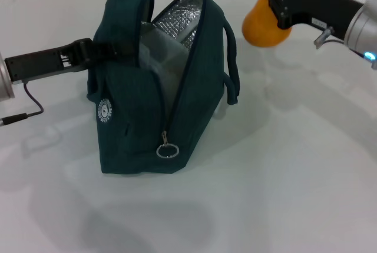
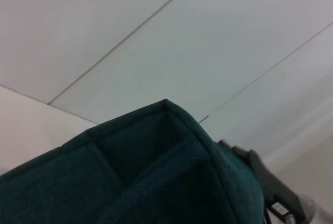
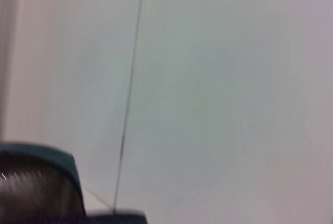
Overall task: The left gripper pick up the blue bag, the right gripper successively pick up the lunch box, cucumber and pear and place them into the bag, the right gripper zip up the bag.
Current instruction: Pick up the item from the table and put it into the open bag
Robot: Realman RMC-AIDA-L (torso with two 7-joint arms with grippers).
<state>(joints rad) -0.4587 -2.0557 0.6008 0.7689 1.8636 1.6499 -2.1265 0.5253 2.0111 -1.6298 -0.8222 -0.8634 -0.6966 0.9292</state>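
The blue bag [image 1: 153, 106] stands upright on the white table with its top unzipped and its silvery lining showing. A clear lunch box [image 1: 159, 56] shows inside the opening. My left gripper [image 1: 100, 50] comes in from the left and is shut on the bag's near handle and upper edge. My right gripper [image 1: 275, 7] is to the upper right of the bag, above the table, shut on the orange-yellow pear [image 1: 264, 28]. The cucumber is not in view. The bag's fabric fills the lower part of the left wrist view [image 2: 156, 172]. Its edge shows in the right wrist view [image 3: 47, 156].
The zipper's metal ring pull [image 1: 167, 150] hangs at the bag's front end, low down. A round white logo [image 1: 105, 110] is on the bag's left side. A black cable [image 1: 26, 109] trails from the left arm. The white table [image 1: 283, 176] spreads to the front and right.
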